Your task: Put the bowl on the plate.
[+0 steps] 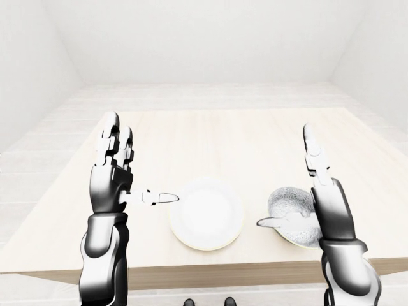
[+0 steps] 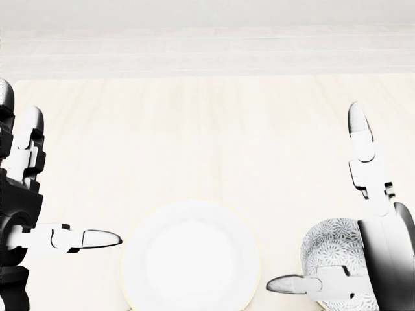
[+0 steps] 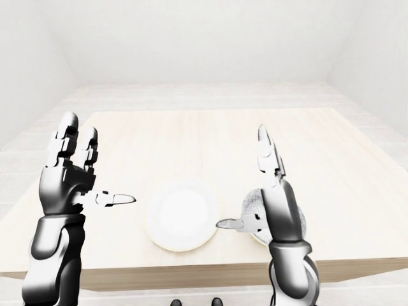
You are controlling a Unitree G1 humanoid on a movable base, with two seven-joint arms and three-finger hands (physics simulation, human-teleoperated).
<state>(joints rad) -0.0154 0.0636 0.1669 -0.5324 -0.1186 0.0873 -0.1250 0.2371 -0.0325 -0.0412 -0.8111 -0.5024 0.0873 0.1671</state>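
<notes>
While our right hand (image 1: 322, 204) stands upright with its fingers (image 1: 312, 150) stretched straight and its thumb poking out to the left, it holds nothing; the patterned bowl (image 1: 290, 210) sits on the desk (image 1: 255, 140) just behind it in our view, and we cannot tell whether the palm touches the bowl's rim. Our left hand (image 1: 111, 172) is spread wide too, empty, thumb pointing right toward the white plate (image 1: 205, 212) but clear of it. The plate lies at the near edge of the desk, between our two hands; the bowl rests just to its right, a narrow gap between them.

We judge the main risk to be the near edge: both pieces sit close to it, so a sideways shove from the open right hand could slide the bowl off the desk or knock it into the plate. With three stiff fingers on a rounded wall, a shallow grip may also let the bowl tip or slip as it lifts.
</notes>
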